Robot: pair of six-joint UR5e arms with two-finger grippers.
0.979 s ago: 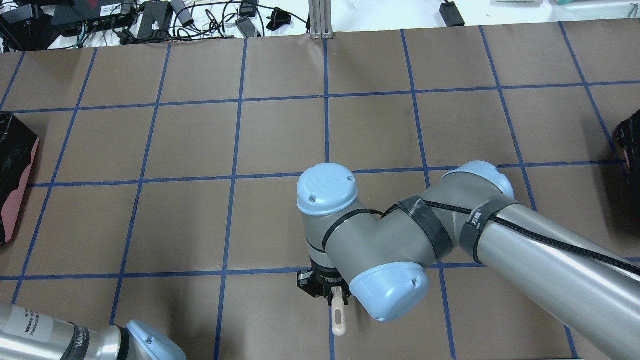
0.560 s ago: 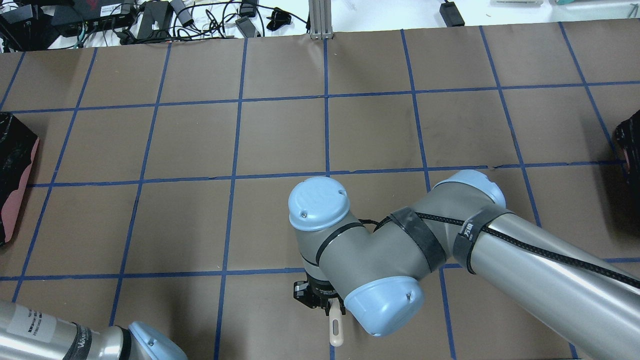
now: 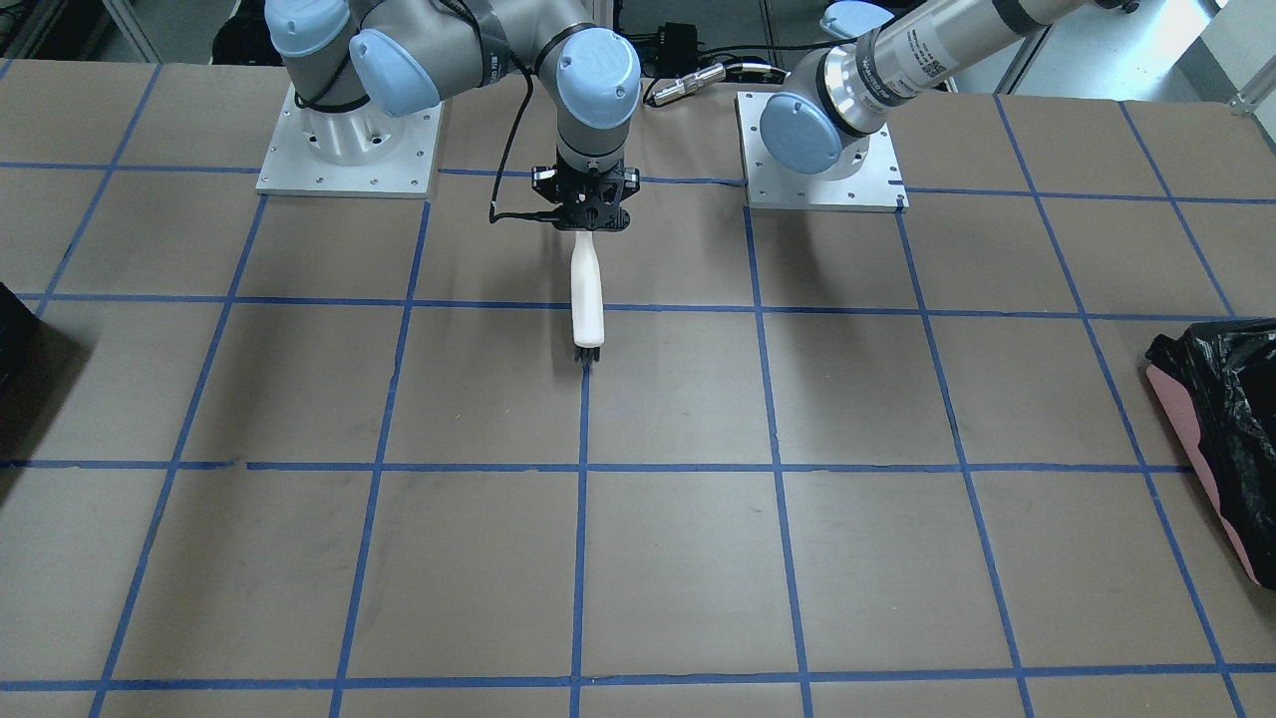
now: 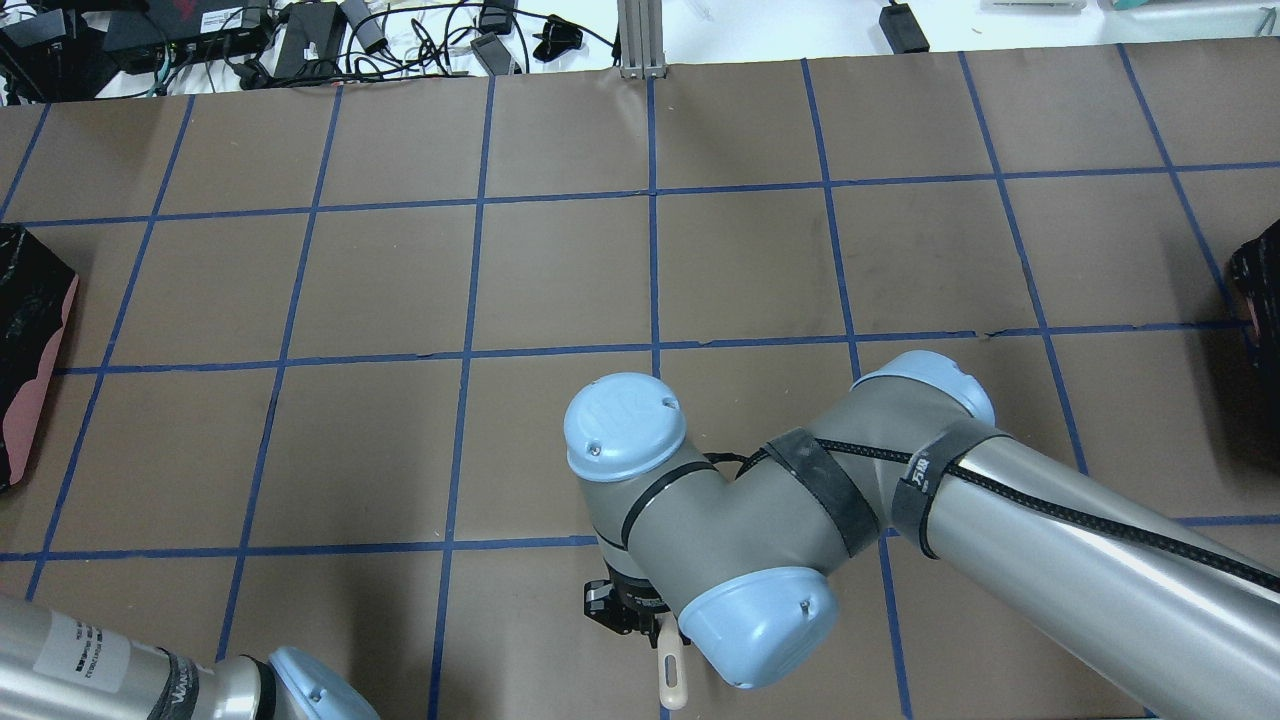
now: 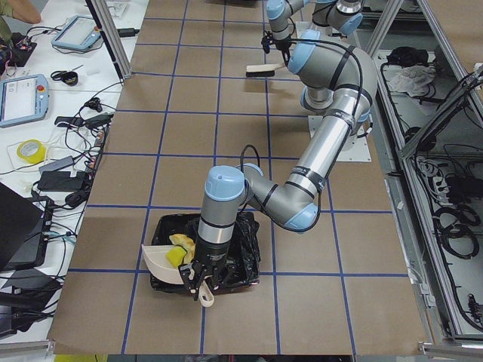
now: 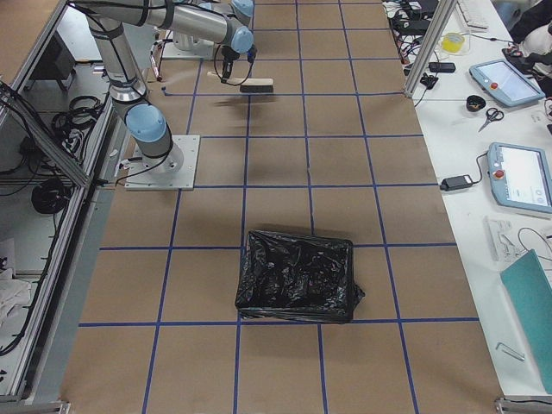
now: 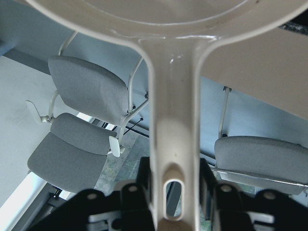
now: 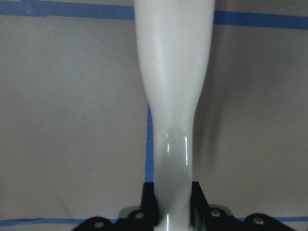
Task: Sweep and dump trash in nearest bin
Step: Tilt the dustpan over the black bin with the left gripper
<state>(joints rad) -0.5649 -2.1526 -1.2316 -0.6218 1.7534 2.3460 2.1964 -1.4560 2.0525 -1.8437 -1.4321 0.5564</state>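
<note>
In the exterior left view my left gripper (image 5: 202, 280) is shut on the handle of the white dustpan (image 5: 161, 259), tilted over the pink-sided, black-bagged bin (image 5: 243, 249). Yellow trash pieces (image 5: 178, 250) lie in the pan at the bin's rim; I cannot tell them apart. The left wrist view shows the pan's handle (image 7: 173, 120) between the jaws. My right gripper (image 3: 588, 212) is shut on the white black-bristled brush (image 3: 586, 299), held low over the table near the robot's base. The brush handle fills the right wrist view (image 8: 173, 86). The bin shows at the table's end (image 3: 1211, 429) (image 4: 30, 350).
A plain dark container (image 6: 297, 276) stands at the table's other end and shows at the edge of the overhead view (image 4: 1260, 285). Cables and electronics (image 4: 300, 35) lie beyond the far edge. The two arm base plates (image 3: 349, 150) sit at the robot's side.
My right arm has drawn back toward the robot's base and slightly left, carrying the brush. The left arm's elbow has barely shifted.
</note>
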